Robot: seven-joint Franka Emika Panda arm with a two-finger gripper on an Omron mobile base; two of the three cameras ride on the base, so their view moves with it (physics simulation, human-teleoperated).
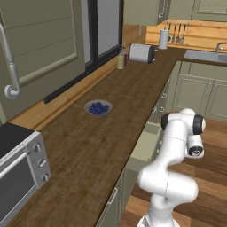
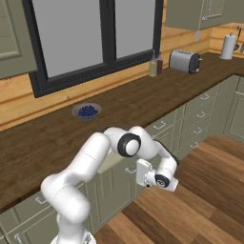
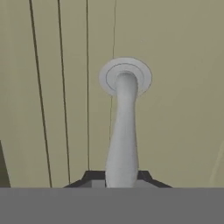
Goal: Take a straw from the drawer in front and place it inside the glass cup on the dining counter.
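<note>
Long wood worktop (image 2: 143, 102) over sage-green cabinets (image 2: 200, 119). Dark-framed window (image 2: 95, 33) at 12 o'clock, honey wood wall (image 2: 19, 102) beneath. Plank floor (image 2: 200, 205) at 5 o'clock. Steel sink (image 1: 206, 55) at 2 o'clock.

My arm (image 2: 95, 157) is white with dark joints. The drawer (image 3: 175, 109) front is flat sage green — its handle (image 3: 123, 131) pale silver-grey. The worktop (image 1: 88, 142) is dark brown wood grain; on it, a grey bowl (image 1: 98, 107) of deep blue berries — and a silver toaster (image 2: 184, 61).
</note>
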